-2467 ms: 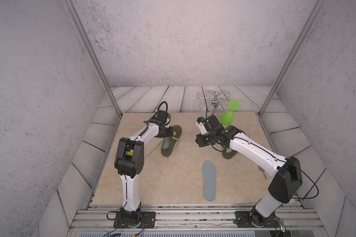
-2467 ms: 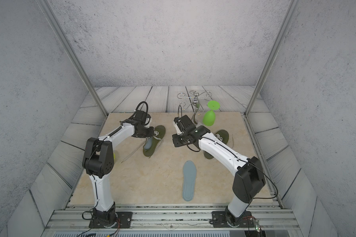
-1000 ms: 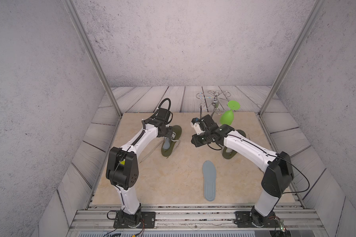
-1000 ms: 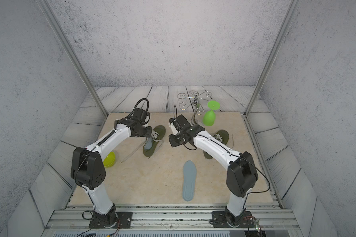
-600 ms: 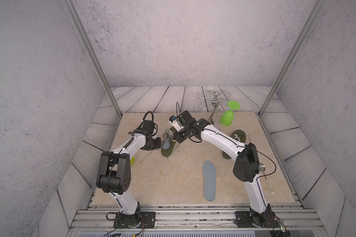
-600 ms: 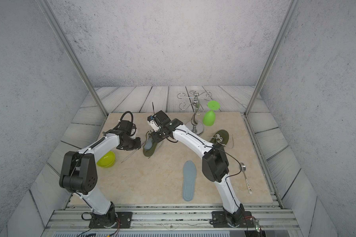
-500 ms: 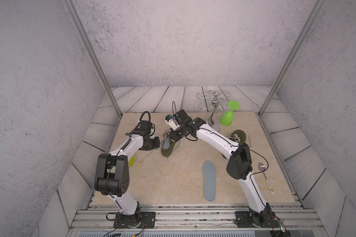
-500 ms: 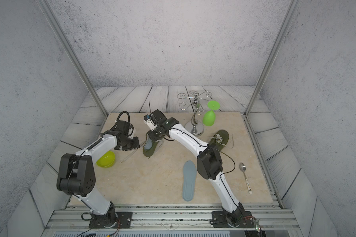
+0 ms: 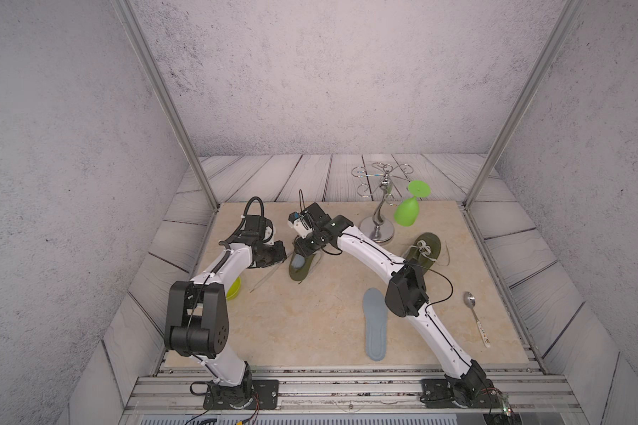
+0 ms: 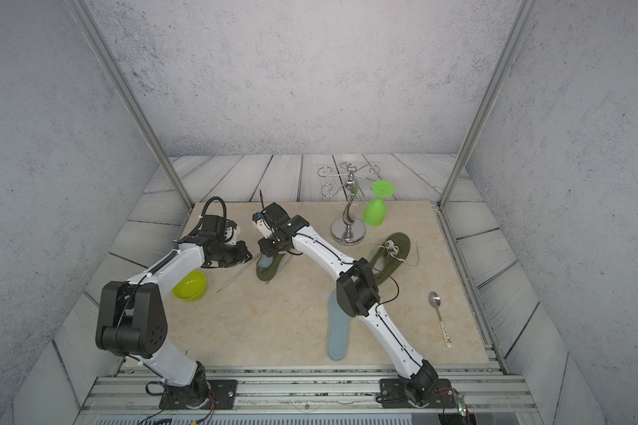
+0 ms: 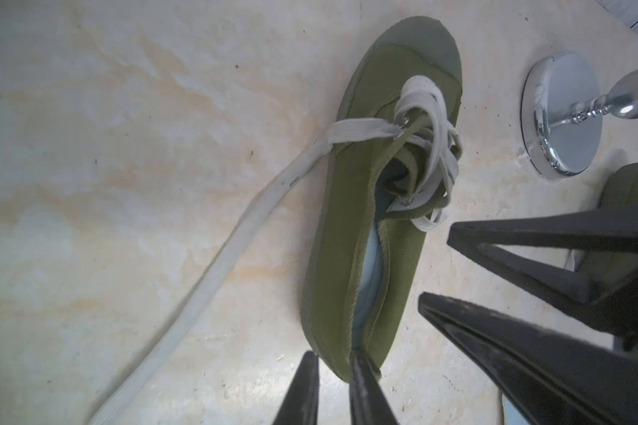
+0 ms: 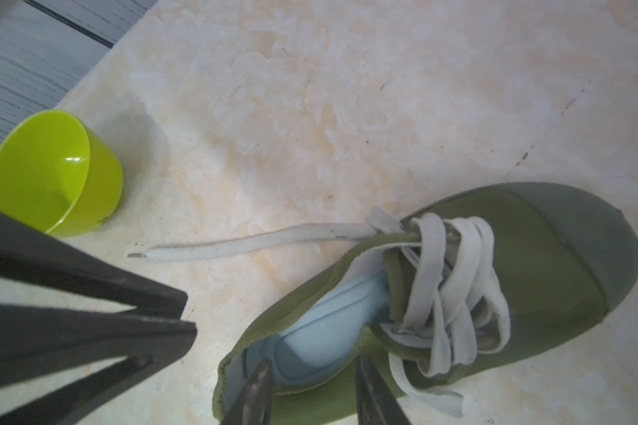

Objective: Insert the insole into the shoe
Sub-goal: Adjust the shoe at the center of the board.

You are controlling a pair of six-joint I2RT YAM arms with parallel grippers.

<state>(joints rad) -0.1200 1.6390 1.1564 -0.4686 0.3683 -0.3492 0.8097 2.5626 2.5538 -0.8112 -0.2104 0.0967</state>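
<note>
An olive shoe lies at the back left of the mat with a pale blue insole seated inside it. My left gripper is at the heel. It is slightly open and empty, with one finger above the heel and one beside it. My right gripper hangs open just above the heel opening. One of its fingers is over the insole and the other is over the side wall. In both top views the two grippers meet at this shoe. A second blue insole lies loose at the front.
A second olive shoe lies at the right, partly under my right arm. A chrome stand stands beside an upturned green glass at the back. A lime bowl sits under my left arm. A spoon lies at the right. A loose lace trails on the mat.
My right arm has swung left from mid-mat to the shoe's heel, and its jaws have widened. My left gripper has drawn back leftward to the heel. The shoe has stayed put.
</note>
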